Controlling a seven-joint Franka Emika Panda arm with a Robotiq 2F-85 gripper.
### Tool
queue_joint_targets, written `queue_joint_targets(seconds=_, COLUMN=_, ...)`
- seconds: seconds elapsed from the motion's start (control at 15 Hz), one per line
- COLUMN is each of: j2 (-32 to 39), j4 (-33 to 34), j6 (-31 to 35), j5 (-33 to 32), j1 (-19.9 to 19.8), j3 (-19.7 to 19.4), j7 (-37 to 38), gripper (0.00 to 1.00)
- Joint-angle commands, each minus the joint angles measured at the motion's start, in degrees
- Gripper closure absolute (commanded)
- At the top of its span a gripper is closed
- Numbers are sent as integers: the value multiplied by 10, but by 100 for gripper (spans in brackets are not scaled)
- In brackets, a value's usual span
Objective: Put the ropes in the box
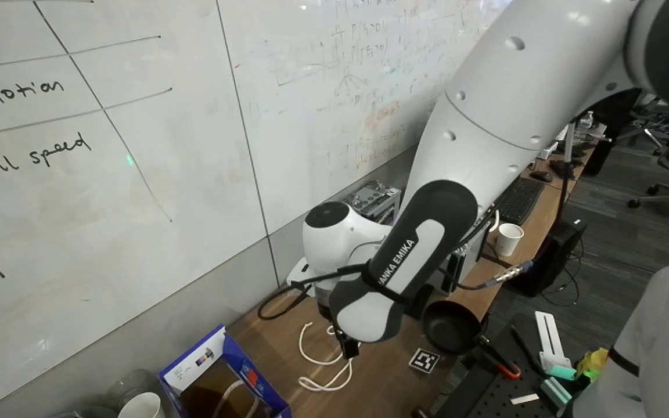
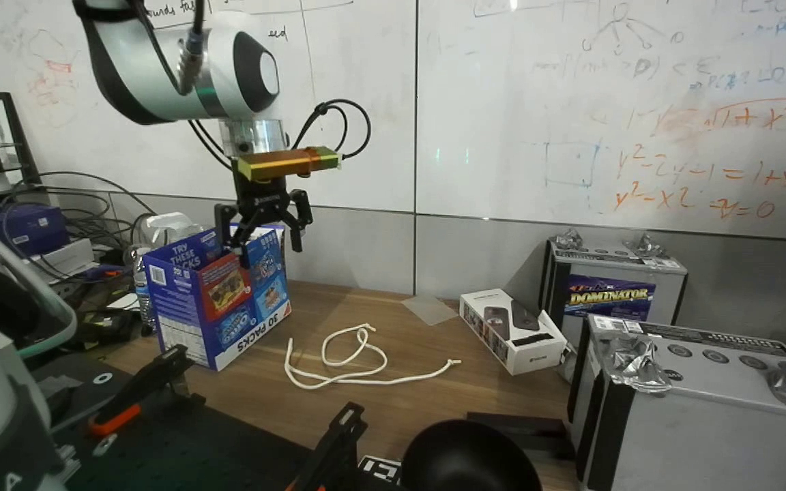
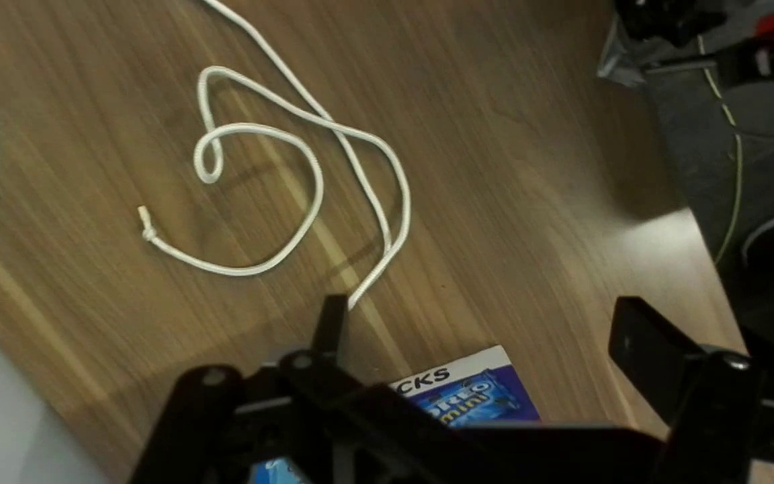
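Note:
A white rope (image 1: 324, 388) lies loosely looped on the wooden table, also in view in an exterior view (image 2: 379, 381) and the wrist view (image 3: 239, 271). The blue snack box (image 1: 253, 374) stands open at the top beside it; its printed side shows in an exterior view (image 2: 185, 307) and its lower edge in the wrist view (image 3: 474, 395). Pale rope strands (image 1: 225, 396) lie inside the box. My gripper (image 2: 269, 254) is raised above the table, fingers pointing down, overlapping the box's top in that view. In the wrist view the gripper (image 3: 484, 323) is spread wide with nothing between its fingertips.
A whiteboard wall (image 2: 475, 170) runs behind the table. A black pan (image 2: 468, 457) and silver cases (image 2: 714, 416) stand on the table. A white carton (image 2: 512, 331) lies near the wall. A white cup (image 1: 141, 406) is beside the box.

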Motion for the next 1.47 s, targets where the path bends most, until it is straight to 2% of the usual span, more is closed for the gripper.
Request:
queue_joint_targets(seconds=0.0, j2=45, j4=-1, j6=96, j5=-161, j1=10, j3=-37, j7=94, gripper=0)
queue_joint_targets(seconds=0.07, j2=61, j4=7, j6=116, j5=-188, j1=32, j3=-66, j7=115, gripper=0)
queue_joint_targets(seconds=0.2, j2=103, j4=20, j6=186, j5=-208, j1=30, j3=-80, j7=144, gripper=0)
queue_joint_targets(seconds=0.33, j2=144, j4=36, j6=229, j5=-213, j1=32, j3=-91, j7=138, gripper=0)
queue_joint_targets(seconds=0.4, j2=173, j4=48, j6=237, j5=-208, j1=16, j3=-76, j7=106, gripper=0)
queue_joint_targets(seconds=0.47, j2=199, j4=61, j6=230, j5=-209, j1=-23, j3=-37, j7=76, gripper=0)
queue_joint_targets(seconds=0.67, j2=261, j4=99, j6=199, j5=-217, j1=-63, j3=2, j7=4, gripper=0)
queue_joint_targets(seconds=0.8, j2=291, j4=126, j6=177, j5=-218, j1=-76, j3=14, j7=-42, gripper=0)
queue_joint_targets(seconds=1.0, j2=327, j4=166, j6=155, j5=-218, j1=-65, j3=-7, j7=-88, gripper=0)
queue_joint_targets(seconds=1.13, j2=341, j4=181, j6=164, j5=-222, j1=-49, j3=-34, j7=-100, gripper=0)
queue_joint_targets(seconds=1.2, j2=348, j4=188, j6=179, j5=-224, j1=-33, j3=-55, j7=-91, gripper=0)
queue_joint_targets(seconds=1.27, j2=353, j4=193, j6=203, j5=-234, j1=-1, j3=-94, j7=-66, gripper=0)
queue_joint_targets(seconds=1.4, j2=366, j4=200, j6=227, j5=-240, j1=26, j3=-133, j7=-64, gripper=0)
